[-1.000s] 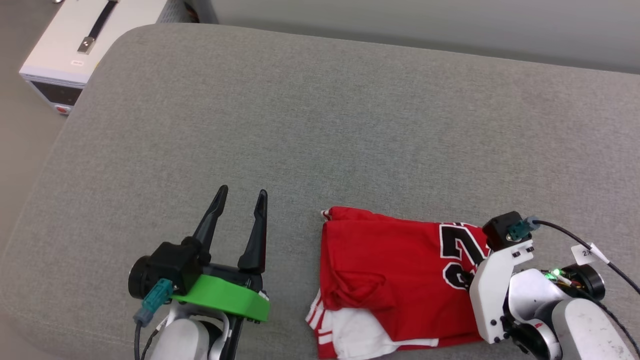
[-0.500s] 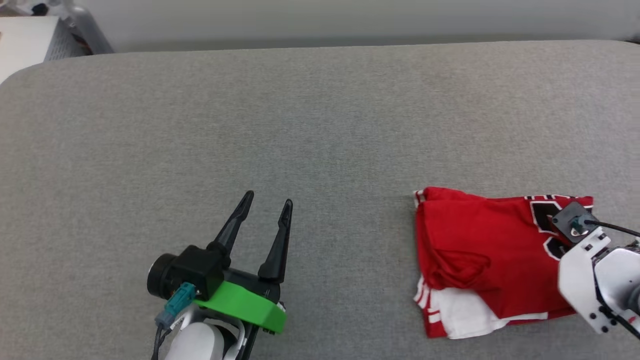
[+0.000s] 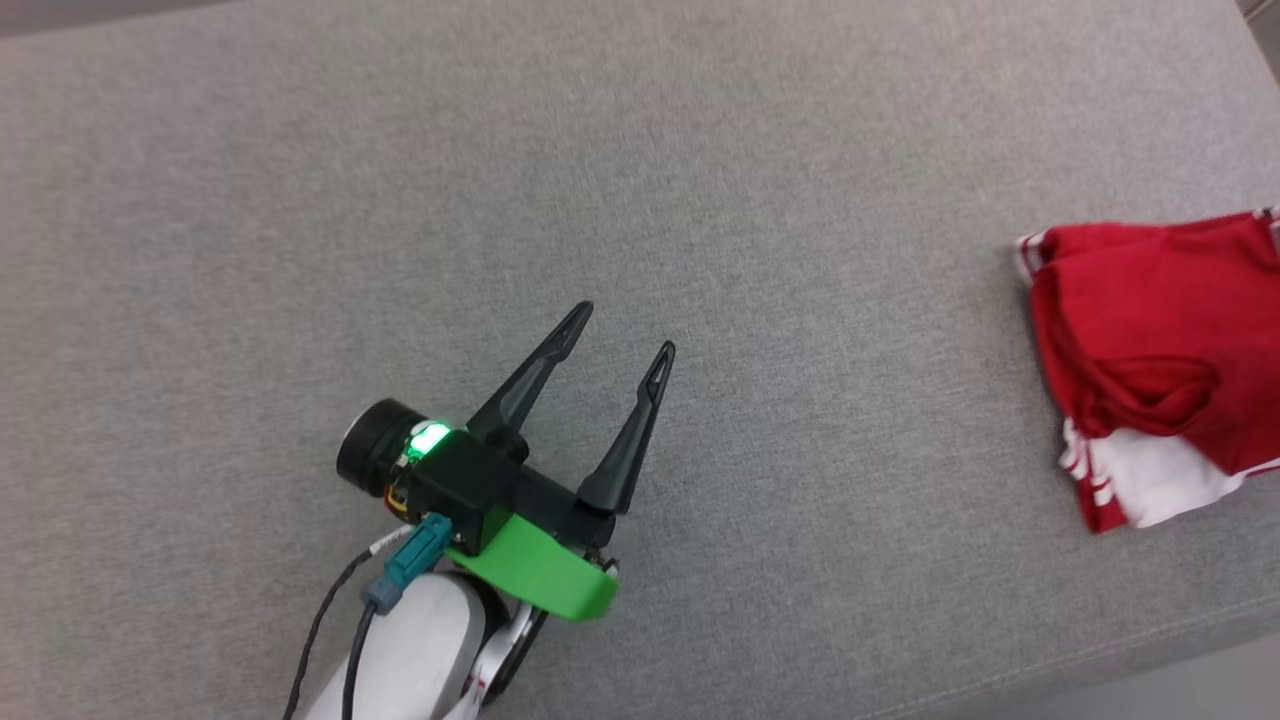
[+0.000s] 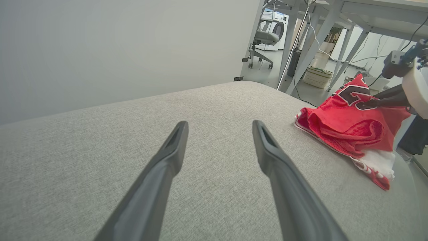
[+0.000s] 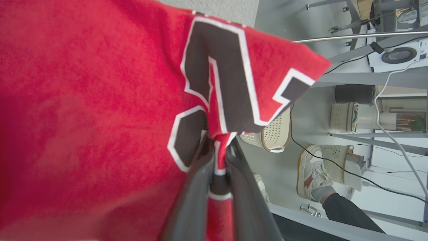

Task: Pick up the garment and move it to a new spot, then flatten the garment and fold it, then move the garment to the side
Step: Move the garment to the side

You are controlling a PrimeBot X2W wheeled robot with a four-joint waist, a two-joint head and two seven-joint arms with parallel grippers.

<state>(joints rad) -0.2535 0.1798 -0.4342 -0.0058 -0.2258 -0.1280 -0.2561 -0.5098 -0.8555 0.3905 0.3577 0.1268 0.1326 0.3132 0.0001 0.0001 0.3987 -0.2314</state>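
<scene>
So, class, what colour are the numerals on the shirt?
Black numerals, outlined in white, on the red shirt; the right wrist view shows them best.

It looks like a robotics lab or test room: grey metal-framed tables [image 4: 351, 10] trailing loose cables [image 5: 376, 110], an office chair [image 4: 264, 38], a washing machine [image 4: 277, 21] and laundry baskets [image 5: 269, 134] on a bare grey floor [image 4: 264, 72].

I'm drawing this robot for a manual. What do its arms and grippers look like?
The left gripper has two long, tapered dark fingers on a bright green bracket, with a round black camera, a lit green lamp and a teal plug on a black cable. Its forearm is pale grey. The right gripper has the same dark fingers, on a white bracket.
</scene>
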